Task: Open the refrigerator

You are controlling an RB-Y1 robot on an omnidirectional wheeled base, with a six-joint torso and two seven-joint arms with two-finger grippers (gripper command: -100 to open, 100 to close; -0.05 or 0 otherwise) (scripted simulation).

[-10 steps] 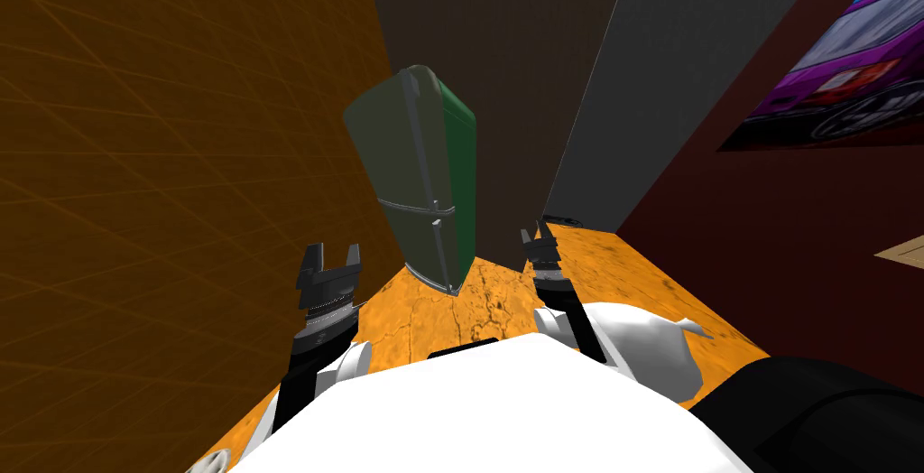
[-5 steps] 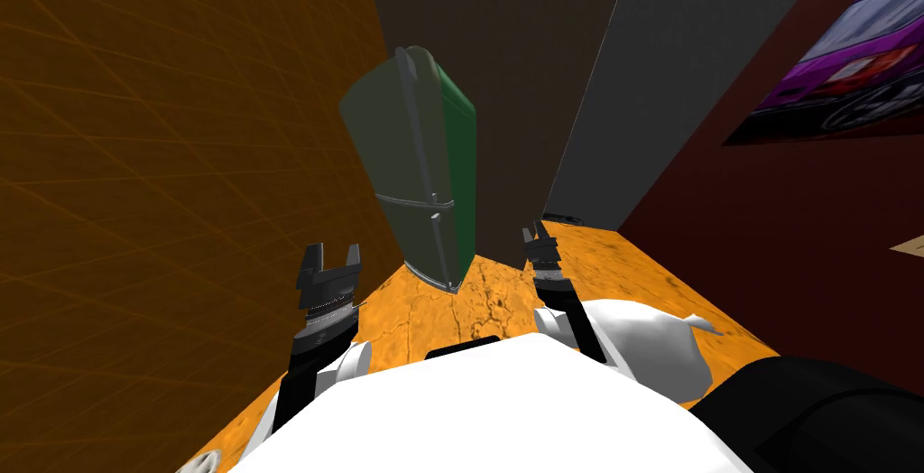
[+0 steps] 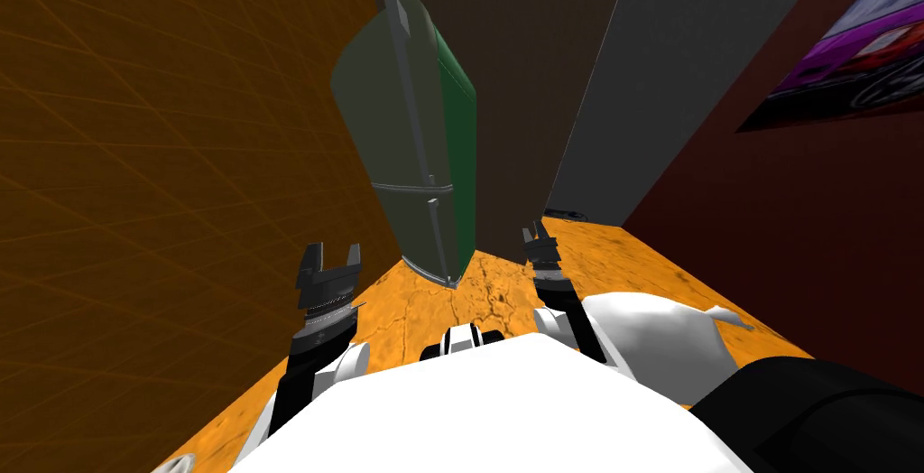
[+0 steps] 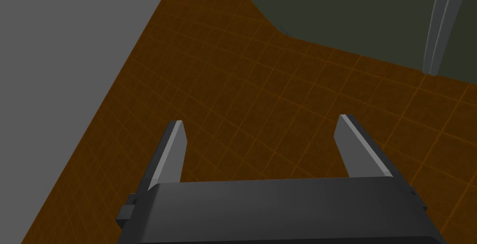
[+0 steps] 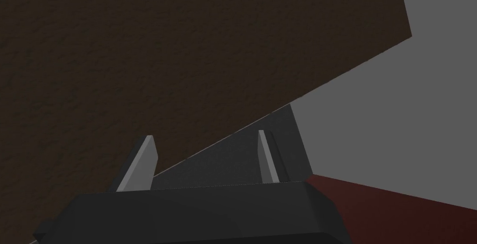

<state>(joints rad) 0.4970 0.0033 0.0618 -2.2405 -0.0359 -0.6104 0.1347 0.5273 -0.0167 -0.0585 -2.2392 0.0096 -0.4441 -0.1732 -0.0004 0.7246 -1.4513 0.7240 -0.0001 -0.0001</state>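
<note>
Approach stage, by the look of it, with no contact yet. Refrigerator (image 3: 388,125) upright on the orange floor (image 3: 487,292), dark grey-green front, brighter green side, its back toward the dark brown wall (image 3: 180,179). Both doors apparently shut. Long grey handle (image 3: 413,97) down the upper door's edge next to the green side, a shorter handle (image 3: 440,246) under the seam.

Left gripper (image 3: 333,255) low and short of the refrigerator's front, off toward its gridded-wall side, fingers spread wide and holding nothing. In the left wrist view, same gripper (image 4: 260,122) aimed at the wall, with the refrigerator's door (image 4: 349,8) and the handle's end (image 4: 435,45) well beyond the fingertips. Right gripper (image 3: 540,240) low beside the refrigerator's green side, apart from it, likewise spread and empty, as the right wrist view of that gripper (image 5: 205,136) bears out.

Next, probably: close the remaining gap, raise one gripper to handle height, set the open fingers either side of the bar, clamp, then pull in an arc about the hinge edge. Worth settling first which door and which arm. Reach from the left gripper's side looks shorter. Care needed to keep clear of the door's swing.
</note>
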